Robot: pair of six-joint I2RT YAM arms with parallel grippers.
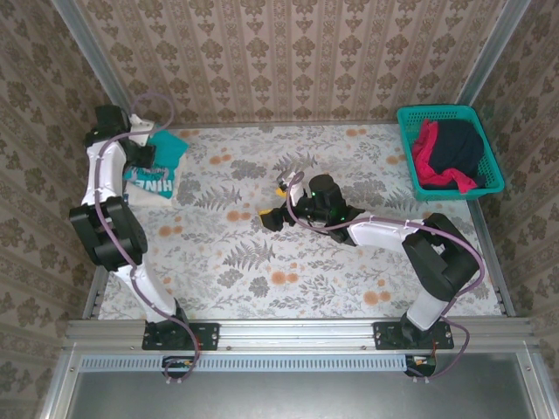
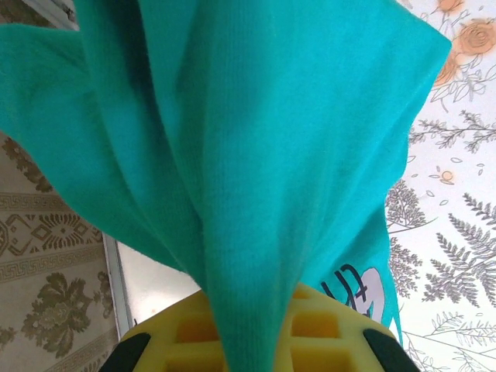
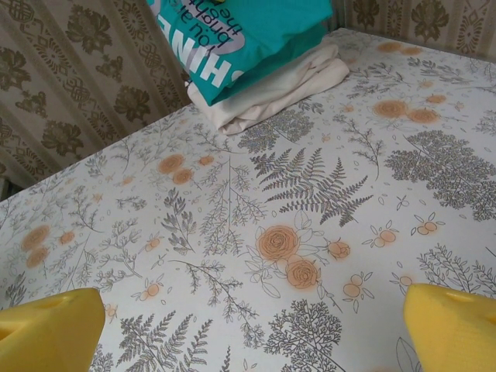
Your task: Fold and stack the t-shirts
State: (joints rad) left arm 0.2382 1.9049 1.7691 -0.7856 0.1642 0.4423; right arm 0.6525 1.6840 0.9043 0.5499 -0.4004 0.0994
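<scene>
The limp, light teal shirt, pinched in the left fingers, likely needs edge grips; the right fingers gape empty.

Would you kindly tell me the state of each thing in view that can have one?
cream-white t-shirt: folded, lying on the table.
teal t-shirt: gripped, partly lifted, lower part on the cream-white t-shirt.
red t-shirt: unfolded, bunched in the basket.
dark navy t-shirt: unfolded, bunched in the basket.
basket: upright, holding two shirts.
left gripper: shut on the teal t-shirt.
right gripper: open, empty, above the table.
</scene>
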